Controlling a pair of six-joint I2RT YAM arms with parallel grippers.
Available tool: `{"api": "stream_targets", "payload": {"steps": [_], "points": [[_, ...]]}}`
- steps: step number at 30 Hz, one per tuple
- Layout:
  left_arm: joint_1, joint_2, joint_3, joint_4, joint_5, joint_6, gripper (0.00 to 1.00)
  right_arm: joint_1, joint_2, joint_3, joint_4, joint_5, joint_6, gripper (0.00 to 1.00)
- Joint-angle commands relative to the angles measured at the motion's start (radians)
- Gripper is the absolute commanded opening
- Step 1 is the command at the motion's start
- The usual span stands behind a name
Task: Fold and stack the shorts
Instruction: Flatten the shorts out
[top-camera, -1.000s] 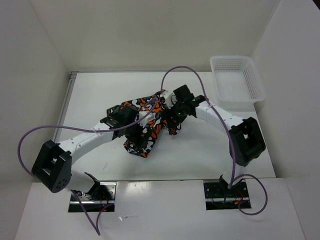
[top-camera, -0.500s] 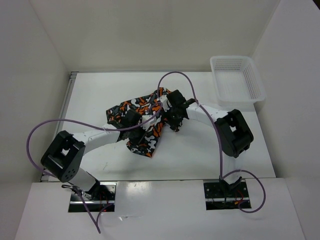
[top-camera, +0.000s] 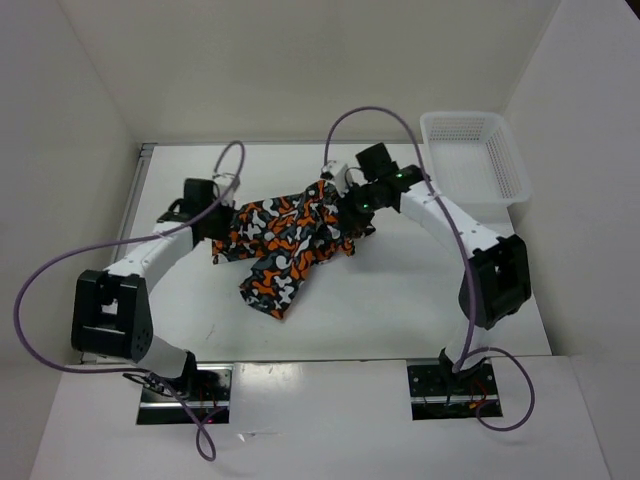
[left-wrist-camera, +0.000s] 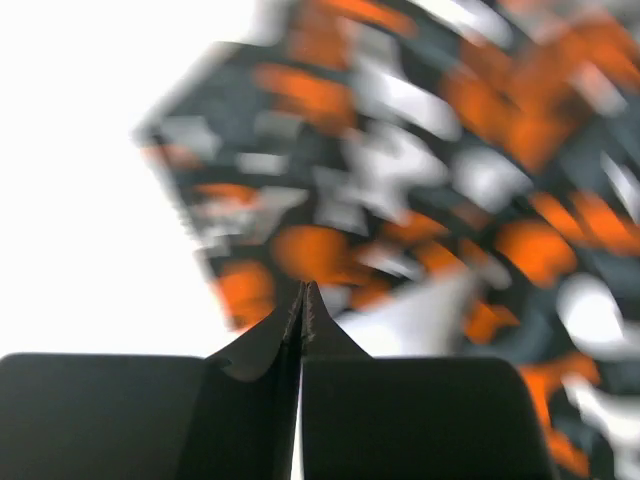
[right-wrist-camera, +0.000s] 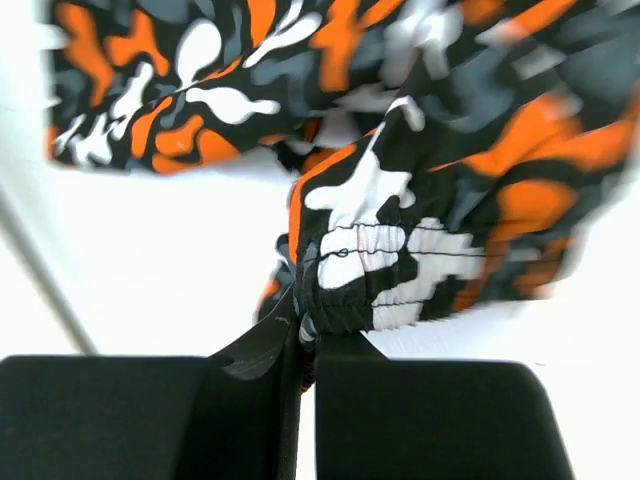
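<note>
orange-and-black camouflage shorts (top-camera: 288, 238) partly lying on the white table (top-camera: 400, 290) and hanging from right gripper, with left gripper (top-camera: 214, 227) empty above them, each pressed together, only the right pinching the fabric.

The top external camera looked steeply down from above and behind the arm bases (top-camera: 450, 385), far enough back to take in the whole tabletop (top-camera: 400, 300). Each wrist camera looked forward along its own jaws from very near, the left view blurred. All three views shared the shorts (top-camera: 285, 235).
</note>
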Motion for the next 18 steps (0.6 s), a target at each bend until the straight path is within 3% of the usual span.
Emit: {"api": "stream_targets", "payload": {"steps": [1, 3, 5, 6, 9, 11, 15, 18], "points": [[0.102, -0.044, 0.063, -0.025, 0.006, 0.004, 0.0, -0.1, -0.095, 0.102, -0.185, -0.261, -0.037, 0.0], [0.086, -0.057, 0.121, -0.157, 0.171, 0.004, 0.0, -0.143, -0.118, 0.102, -0.157, -0.342, 0.047, 0.0], [0.038, -0.058, 0.133, -0.292, 0.267, 0.004, 0.57, -0.221, -0.118, 0.102, -0.126, -0.401, 0.11, 0.0], [-0.036, -0.058, 0.121, -0.309, 0.284, 0.004, 0.69, -0.253, -0.118, 0.102, -0.112, -0.454, 0.167, 0.0], [-0.181, -0.085, 0.069, -0.332, 0.238, 0.004, 0.93, -0.396, -0.128, 0.082, -0.035, -0.479, 0.251, 0.0], [-0.26, -0.129, 0.058, -0.344, 0.229, 0.004, 1.0, -0.459, -0.128, 0.044, -0.011, -0.479, 0.285, 0.0], [-0.496, -0.169, 0.093, -0.315, 0.134, 0.004, 1.0, -0.459, -0.128, -0.036, 0.063, -0.488, 0.363, 0.0], [-0.572, -0.111, 0.069, -0.234, 0.021, 0.004, 1.0, -0.459, -0.128, -0.045, 0.109, -0.507, 0.407, 0.0]]}}
